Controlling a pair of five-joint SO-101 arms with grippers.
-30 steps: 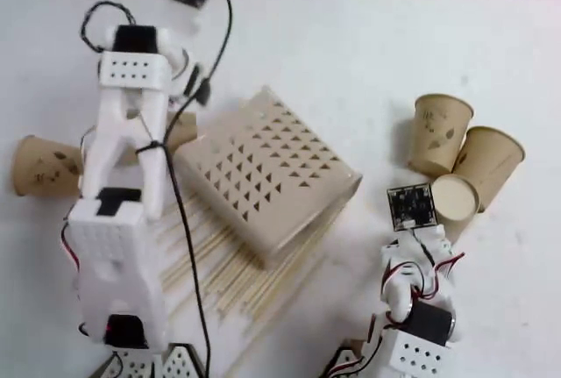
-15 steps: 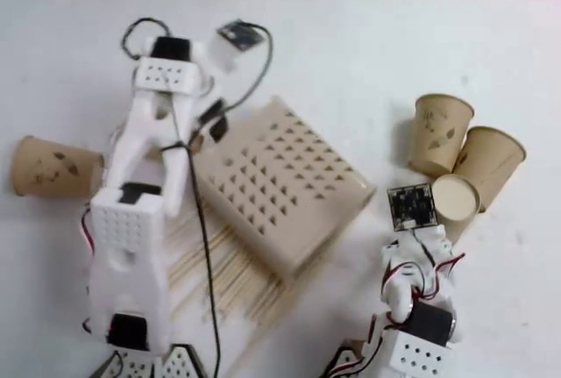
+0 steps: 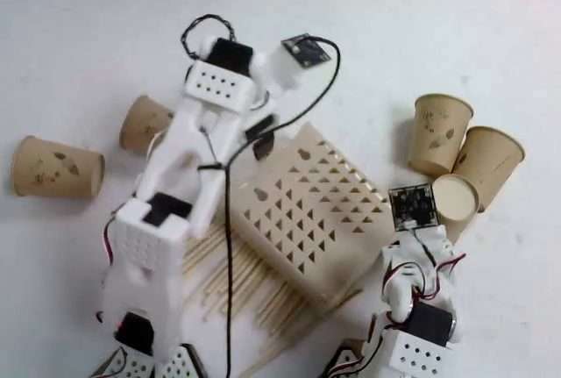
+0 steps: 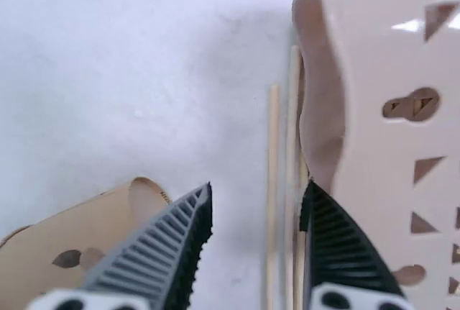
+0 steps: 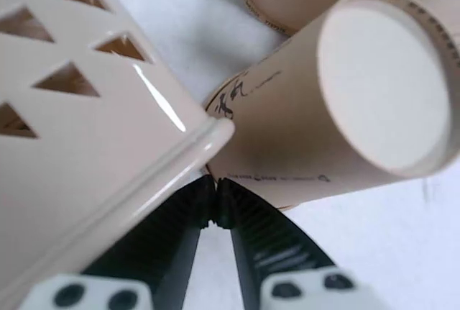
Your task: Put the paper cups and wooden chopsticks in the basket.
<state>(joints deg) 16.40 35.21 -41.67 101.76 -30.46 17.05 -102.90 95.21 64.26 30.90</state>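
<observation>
The left hand (image 4: pixel 257 198) is spread apart beside a corner of the basket (image 3: pixel 307 211), which is laid over the wooden chopsticks (image 3: pixel 272 308) on the worktop (image 3: pixel 394 45). The right hand (image 5: pixel 215 195) is seen pressed together, empty, by the paper cups (image 3: pixel 443 132).

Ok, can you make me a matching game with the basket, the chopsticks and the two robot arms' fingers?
Things:
1. basket
2. chopsticks
3. left arm's fingers
4. right arm's fingers

Clues:
A. shut together
B. flat on the table, some tucked under the basket
C. in the middle, between the two arms
D. open

Pairs: 1-C, 2-B, 3-D, 4-A
</observation>
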